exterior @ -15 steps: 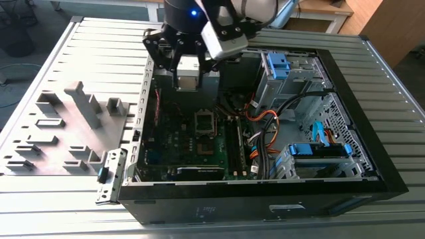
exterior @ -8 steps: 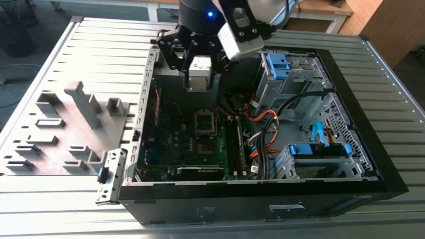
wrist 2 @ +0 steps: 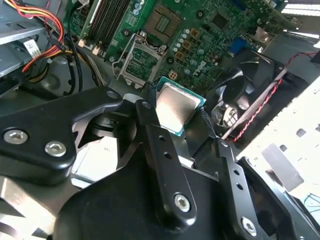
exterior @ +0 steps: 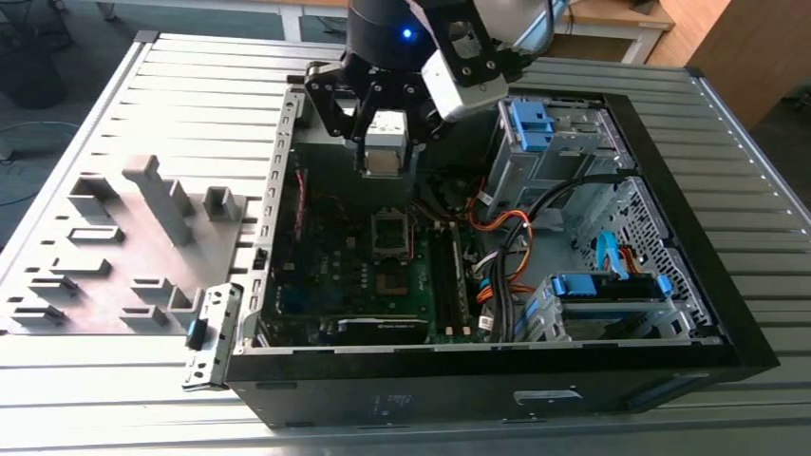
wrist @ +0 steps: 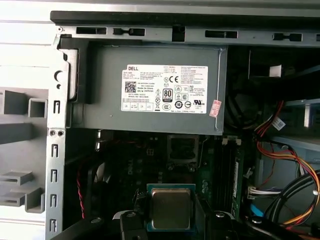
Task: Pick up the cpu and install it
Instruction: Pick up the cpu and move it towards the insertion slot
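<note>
Plainly, the gripper has its two black fingers drawn in to the width of the cpu. It pinches the chip by opposite edges, the silver lid facing the cameras with a green rim around it.

In the second wrist view the chip hangs clear of the motherboard, near the socket but not over it. The socket's metal frame and green contact field are in plain sight.

The first wrist view looks along the board instead. The cpu sits in the gripper with the socket beyond it. Past the socket stands a grey power supply with a white label.

The exterior view adds the whole open computer case lying on a slatted table. The gripper is held above the open case. A pale patch between the fingers is probably the chip, though I cannot be sure from there.

Memory slots run beside the socket, and orange, yellow and red cables bunch beyond them. A black fan with a twisted red-and-black wire sits near the socket, right beside the held chip. The gripper's own black linkage covers the board on the near side of the socket. Well away from the socket, blue drive brackets stand inside the case and a grey fixture tray lies outside it.
</note>
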Action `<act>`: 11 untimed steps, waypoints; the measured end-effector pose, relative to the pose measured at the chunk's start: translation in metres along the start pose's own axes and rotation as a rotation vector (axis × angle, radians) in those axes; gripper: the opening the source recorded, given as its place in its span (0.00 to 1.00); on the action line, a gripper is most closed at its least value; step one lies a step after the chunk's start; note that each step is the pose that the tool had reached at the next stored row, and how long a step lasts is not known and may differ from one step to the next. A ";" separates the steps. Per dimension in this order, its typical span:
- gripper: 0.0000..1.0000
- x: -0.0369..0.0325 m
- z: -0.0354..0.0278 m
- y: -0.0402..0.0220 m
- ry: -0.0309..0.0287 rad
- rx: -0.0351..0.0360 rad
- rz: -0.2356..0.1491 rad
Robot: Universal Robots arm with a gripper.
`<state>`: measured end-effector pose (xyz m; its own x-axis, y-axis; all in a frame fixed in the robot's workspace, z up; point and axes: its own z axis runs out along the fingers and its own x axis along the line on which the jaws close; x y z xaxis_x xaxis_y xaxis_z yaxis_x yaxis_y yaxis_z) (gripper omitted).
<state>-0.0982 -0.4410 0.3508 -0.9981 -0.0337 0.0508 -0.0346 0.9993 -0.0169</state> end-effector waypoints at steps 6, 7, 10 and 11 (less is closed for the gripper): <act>0.47 -0.0071 0.0061 -0.0007 -0.0010 0.0000 0.000; 0.47 -0.0094 0.0068 -0.0009 -0.0011 0.0000 0.000; 0.47 -0.0117 0.0090 -0.0011 -0.0017 -0.0001 0.000; 0.47 -0.0118 0.0103 -0.0012 -0.0024 0.0000 0.000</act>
<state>-0.0870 -0.4419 0.3399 -0.9983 -0.0338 0.0484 -0.0346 0.9993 -0.0170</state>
